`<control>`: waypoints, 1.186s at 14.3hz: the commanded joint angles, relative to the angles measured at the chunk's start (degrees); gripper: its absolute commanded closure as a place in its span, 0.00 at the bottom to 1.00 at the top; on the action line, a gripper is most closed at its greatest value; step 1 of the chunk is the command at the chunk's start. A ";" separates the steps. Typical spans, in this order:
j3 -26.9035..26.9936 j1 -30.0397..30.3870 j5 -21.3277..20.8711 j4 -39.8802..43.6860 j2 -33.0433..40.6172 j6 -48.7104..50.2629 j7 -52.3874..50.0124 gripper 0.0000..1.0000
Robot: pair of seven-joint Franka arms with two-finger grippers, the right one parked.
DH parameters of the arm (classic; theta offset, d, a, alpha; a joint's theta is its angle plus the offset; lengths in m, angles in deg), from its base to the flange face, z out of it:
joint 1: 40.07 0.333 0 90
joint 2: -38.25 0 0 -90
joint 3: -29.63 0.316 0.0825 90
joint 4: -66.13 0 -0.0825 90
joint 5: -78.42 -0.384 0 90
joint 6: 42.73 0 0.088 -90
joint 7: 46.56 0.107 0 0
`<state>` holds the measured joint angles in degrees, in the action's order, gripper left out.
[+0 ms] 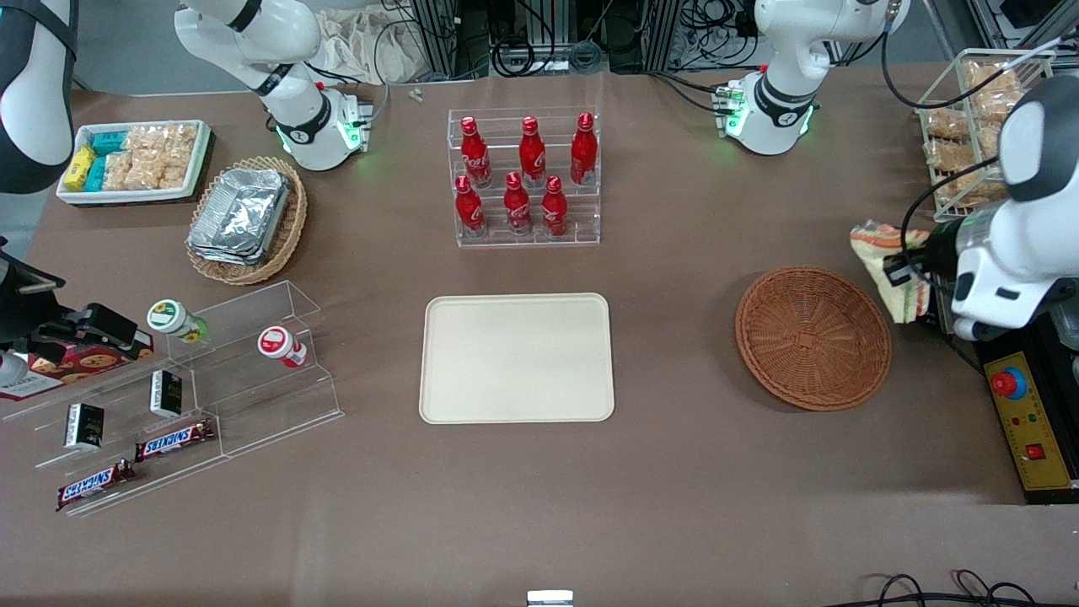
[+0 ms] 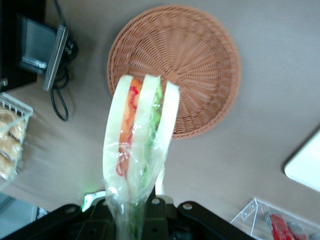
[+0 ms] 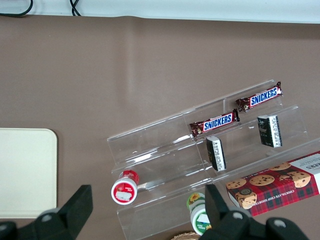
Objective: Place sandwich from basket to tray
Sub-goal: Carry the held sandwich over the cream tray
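Observation:
The sandwich (image 1: pixel 887 263) is a clear-wrapped white-bread wedge with orange-red and green layers, and it hangs in the air. My left gripper (image 1: pixel 909 271) is shut on its wrapped end, just outside the basket's rim toward the working arm's end of the table. In the left wrist view the sandwich (image 2: pixel 141 142) sticks out from the gripper (image 2: pixel 134 220), with the basket (image 2: pixel 195 60) below its tip. The round brown wicker basket (image 1: pixel 813 337) holds nothing. The cream tray (image 1: pixel 517 357) lies bare at the table's middle, and its corner (image 2: pixel 306 166) shows in the wrist view.
A clear rack of red cola bottles (image 1: pixel 524 177) stands farther from the camera than the tray. A wire rack of bagged snacks (image 1: pixel 969 126) and a yellow control box (image 1: pixel 1028 421) sit at the working arm's end. Acrylic shelves (image 1: pixel 194 396), a foil-container basket (image 1: pixel 244 219) and a white bin (image 1: pixel 135 160) lie toward the parked arm's end.

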<state>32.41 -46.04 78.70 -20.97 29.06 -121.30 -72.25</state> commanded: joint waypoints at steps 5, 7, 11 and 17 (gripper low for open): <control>-16.38 -0.18 1.73 7.65 -5.91 -0.08 0.46 0.95; -20.87 -0.27 2.62 7.65 -9.16 -5.60 -0.24 0.95; -24.67 -5.88 0.26 7.57 -18.30 -19.91 -11.47 0.95; -24.49 -12.21 -1.16 7.74 -27.71 -32.34 -15.97 0.95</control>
<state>7.78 -56.40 78.61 -15.95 4.01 -152.72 -86.26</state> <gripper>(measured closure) 0.846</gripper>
